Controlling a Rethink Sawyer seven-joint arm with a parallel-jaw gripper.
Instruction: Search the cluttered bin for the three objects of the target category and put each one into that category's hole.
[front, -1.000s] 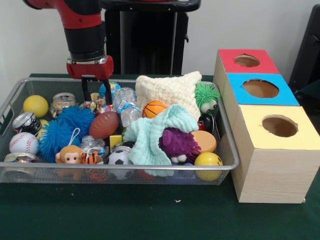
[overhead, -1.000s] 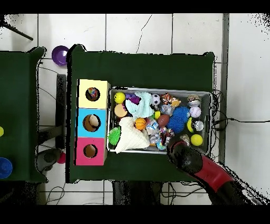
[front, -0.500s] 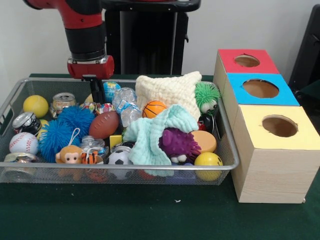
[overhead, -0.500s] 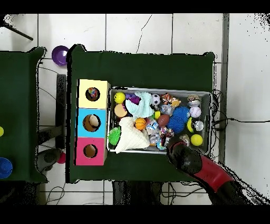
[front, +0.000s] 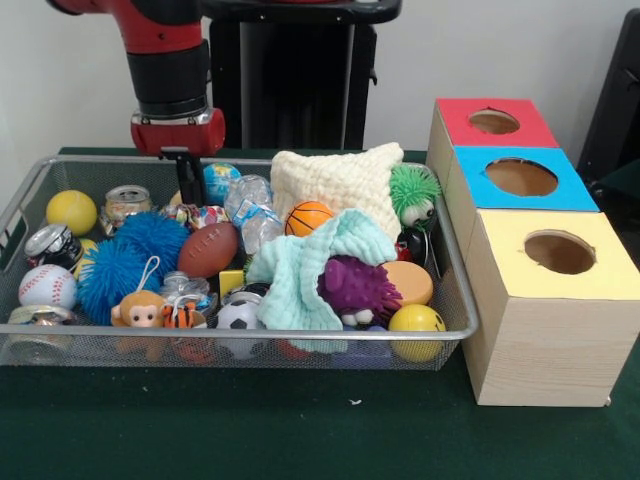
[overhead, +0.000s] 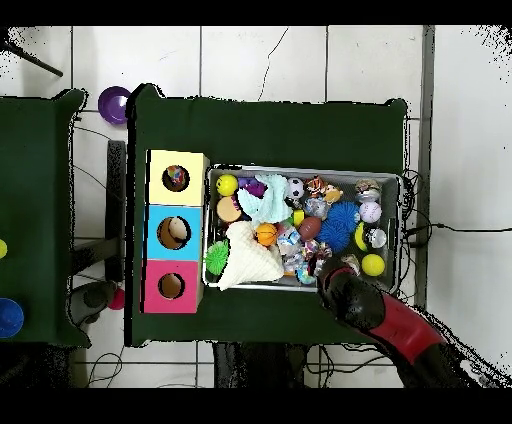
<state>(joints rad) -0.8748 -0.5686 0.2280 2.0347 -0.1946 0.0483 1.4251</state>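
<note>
The bin (front: 455, 300) is a wire basket on the green counter (front: 300, 430), packed with balls, spiky toys, little cans and two cloths draped over half the pile (so some stuff is probably buried). Right beside it sits the wooden box with three holes: red (front: 493, 121), blue (front: 521, 176) and yellow (front: 559, 252), lids facing up so things can just drop in. The end effector (front: 187, 180) hangs over the bin's far edge, near the globe ball (front: 218, 180) and the brown football (front: 208, 248). I can only see a dark narrow stem under the red cuff, so it looks clenched. Nothing looks lifted yet, but my guess is it's just gripped the colourful wrapped packet.
</note>
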